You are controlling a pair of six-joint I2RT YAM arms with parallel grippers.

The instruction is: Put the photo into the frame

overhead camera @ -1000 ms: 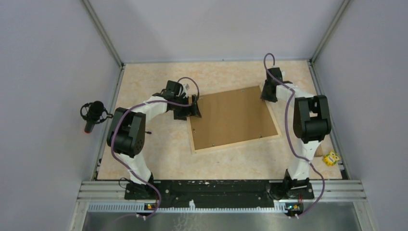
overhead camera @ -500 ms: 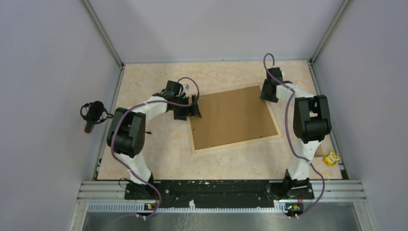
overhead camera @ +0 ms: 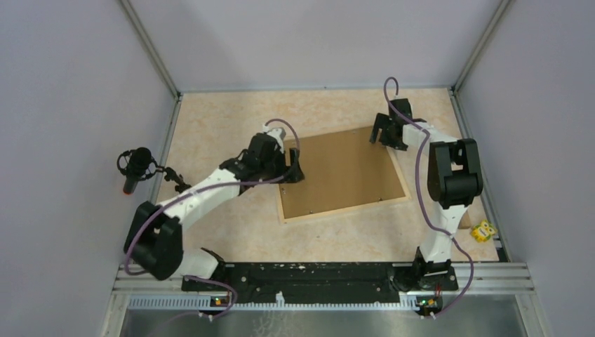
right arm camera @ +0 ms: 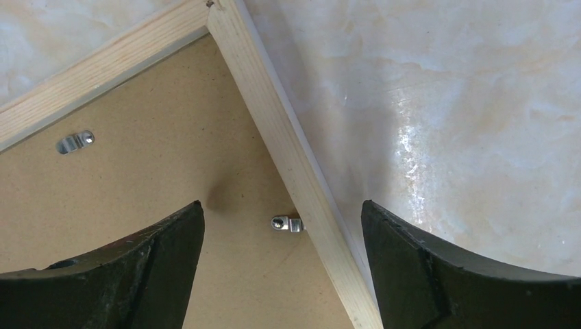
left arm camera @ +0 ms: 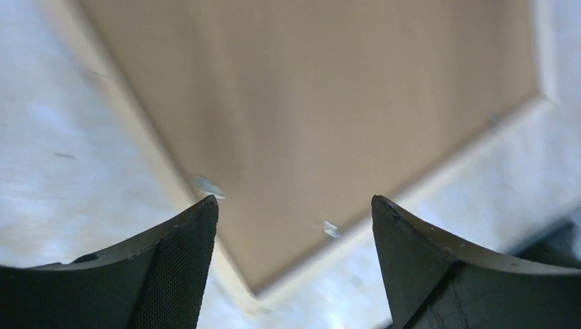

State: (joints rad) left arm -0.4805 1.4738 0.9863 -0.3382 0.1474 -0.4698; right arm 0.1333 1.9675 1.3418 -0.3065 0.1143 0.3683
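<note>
The frame (overhead camera: 344, 210) lies back-up on the table, thin pale wooden strips around a brown backing board (overhead camera: 340, 172). The photo does not show in any view. My left gripper (overhead camera: 293, 172) hovers open over the frame's left edge. Its wrist view is blurred, with a frame strip (left arm camera: 134, 116), the board (left arm camera: 308, 103) and nothing between the open left gripper (left arm camera: 293, 205). My right gripper (overhead camera: 387, 135) is open above the far right corner. Below the right gripper (right arm camera: 282, 205) are the wooden strip (right arm camera: 288, 151) and a small metal tab (right arm camera: 286, 223) turned over the board (right arm camera: 171, 178).
A black microphone (overhead camera: 137, 165) stands at the table's left edge. A small yellow object (overhead camera: 483, 230) lies by the right wall. Grey walls enclose the table on three sides. A second metal tab (right arm camera: 74, 142) sits near the frame's far strip.
The left arm has swung out, carrying its gripper a little right over the frame's left edge. The right gripper has opened at the far right corner.
</note>
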